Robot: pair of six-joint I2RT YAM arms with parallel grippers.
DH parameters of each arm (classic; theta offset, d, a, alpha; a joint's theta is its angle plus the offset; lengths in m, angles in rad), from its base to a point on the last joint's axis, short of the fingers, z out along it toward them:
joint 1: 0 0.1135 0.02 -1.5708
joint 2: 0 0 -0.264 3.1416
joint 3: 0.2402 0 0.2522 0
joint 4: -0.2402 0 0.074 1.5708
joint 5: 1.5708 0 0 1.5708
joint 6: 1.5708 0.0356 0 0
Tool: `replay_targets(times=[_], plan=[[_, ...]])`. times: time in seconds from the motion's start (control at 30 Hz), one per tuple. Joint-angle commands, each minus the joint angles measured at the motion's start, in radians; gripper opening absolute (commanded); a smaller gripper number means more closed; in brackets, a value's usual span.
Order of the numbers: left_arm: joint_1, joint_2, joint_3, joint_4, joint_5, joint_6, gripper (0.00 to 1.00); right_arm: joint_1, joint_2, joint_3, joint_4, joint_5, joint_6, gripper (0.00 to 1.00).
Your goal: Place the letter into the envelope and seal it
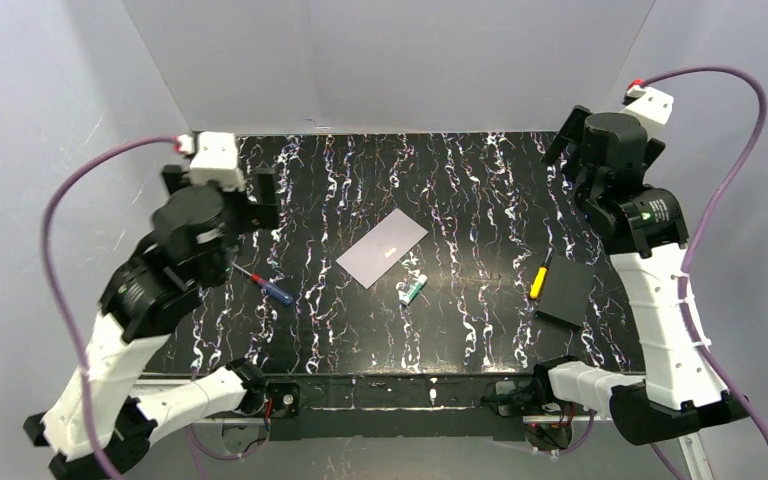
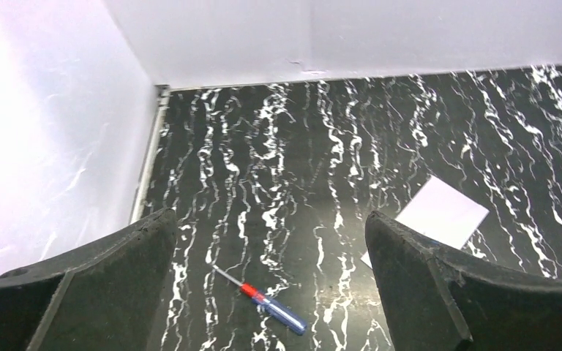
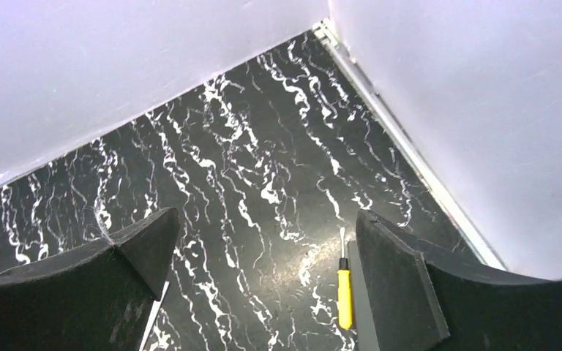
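Black white-veined marble tabletop (image 1: 460,170); plain pale grey walls (image 1: 390,60).

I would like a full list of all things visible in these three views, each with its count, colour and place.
envelope: one, pale lavender-grey, flat in the table's middle
letter: none in sight
small tube: one, green and white, just nearer than the envelope; perhaps a glue stick
blue screwdriver: one, blue and red handle, left of the envelope
yellow screwdriver: one, yellow handle, right side, beside the black rectangle
black rectangle: one, black, flat, right side
table: one, black with white veins
left hand: one, black fingers, open, above the far left
right hand: one, black fingers, open, above the far right corner
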Motion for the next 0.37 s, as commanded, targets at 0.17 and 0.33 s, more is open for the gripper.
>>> replay_targets(times=[0.17,0.33], plan=[[-0.001,-0.187,0.017,-0.271,-0.154,-0.154,0.98,-0.005,-0.02,0.079,-0.067,0.1,-0.041,0.99],[-0.001,-0.217,0.004,-0.325,-0.128,-0.181,0.98,-0.004,-0.028,0.091,-0.097,0.074,-0.043,0.99]])
